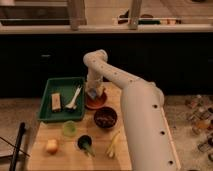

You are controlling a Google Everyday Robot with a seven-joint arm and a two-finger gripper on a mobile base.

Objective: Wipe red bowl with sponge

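Observation:
The red bowl [95,103] is a shallow orange-red dish on the wooden table, just right of the green tray. My gripper [93,93] hangs straight down over it from the white arm and sits at the bowl's inner face. A small bluish sponge [92,94] shows at the gripper's tip, against the bowl. The arm hides the far part of the bowl.
A green tray [52,87] at left holds a tan block [56,100] and a long pale utensil. A dark bowl [105,118] lies just in front of the red bowl. A green cup [69,128], a dark green item [84,144], a yellow fruit [51,145] and yellowish sticks [113,145] lie nearer the front edge.

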